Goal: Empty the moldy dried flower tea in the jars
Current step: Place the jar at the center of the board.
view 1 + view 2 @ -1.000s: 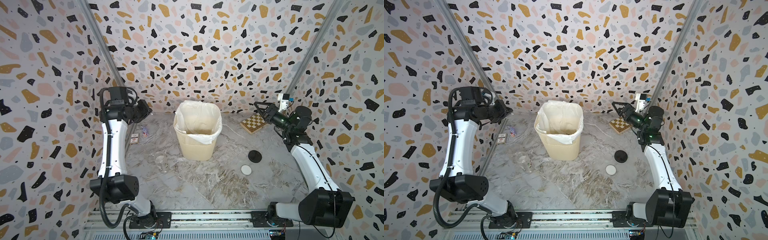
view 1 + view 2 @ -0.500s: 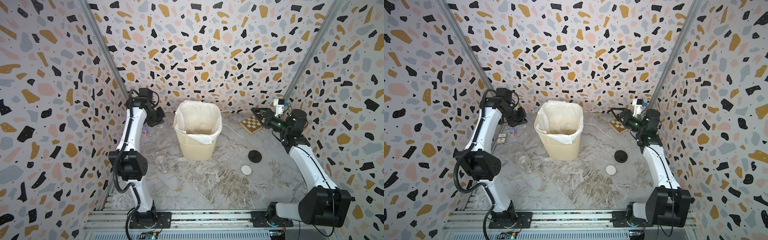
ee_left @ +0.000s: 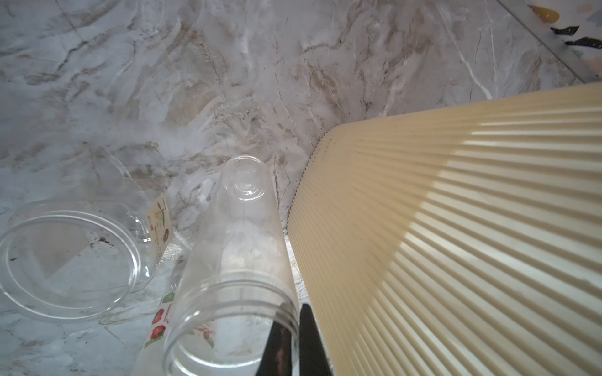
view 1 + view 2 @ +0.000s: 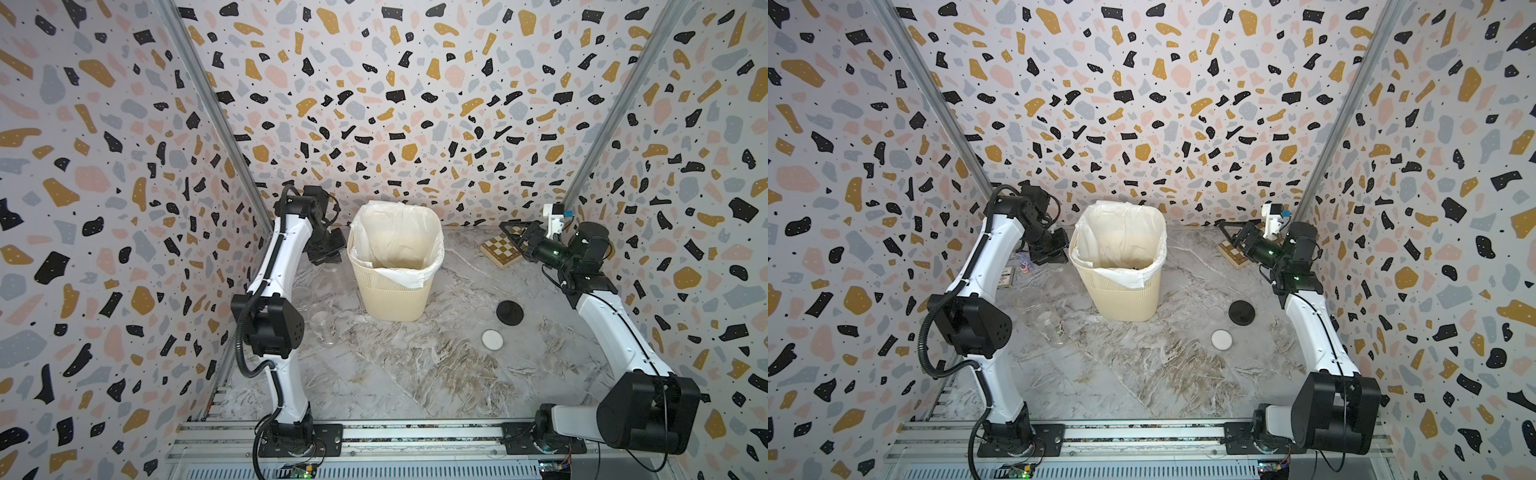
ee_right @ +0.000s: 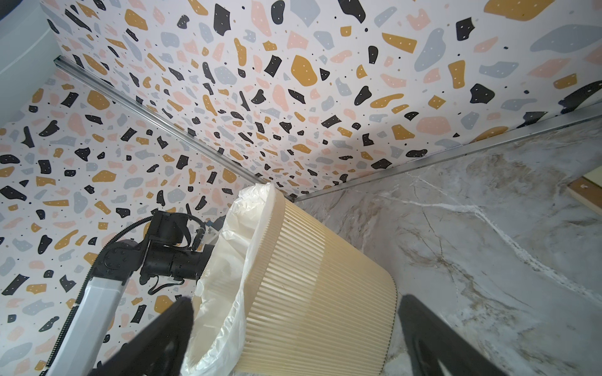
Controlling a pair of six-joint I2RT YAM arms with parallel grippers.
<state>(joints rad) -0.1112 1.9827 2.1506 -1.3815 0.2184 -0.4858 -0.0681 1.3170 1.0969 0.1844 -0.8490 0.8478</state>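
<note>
Left of the bin (image 4: pixel 390 299), my left gripper (image 3: pixel 291 324) has swung in from the side and dropped low – clamped on the tube's (image 3: pixel 241 247) rim, tube empty. Squat jar (image 3: pixel 65 260) and labelled jar (image 4: pixel 1050 328) sit beside it, lidless, barely a crumb inside. Dark specks at the bin's bottom look like the tea (image 4: pixel 1133 268). My right gripper (image 4: pixel 512 236) gapes, holding nothing – all 3 seem emptied.

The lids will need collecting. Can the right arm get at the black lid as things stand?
Probably yes. The right hand is open and empty, and the black lid lies flat on bare table on that arm's side, nothing on top; only a clear lid and a white one sit close beside it.
</note>
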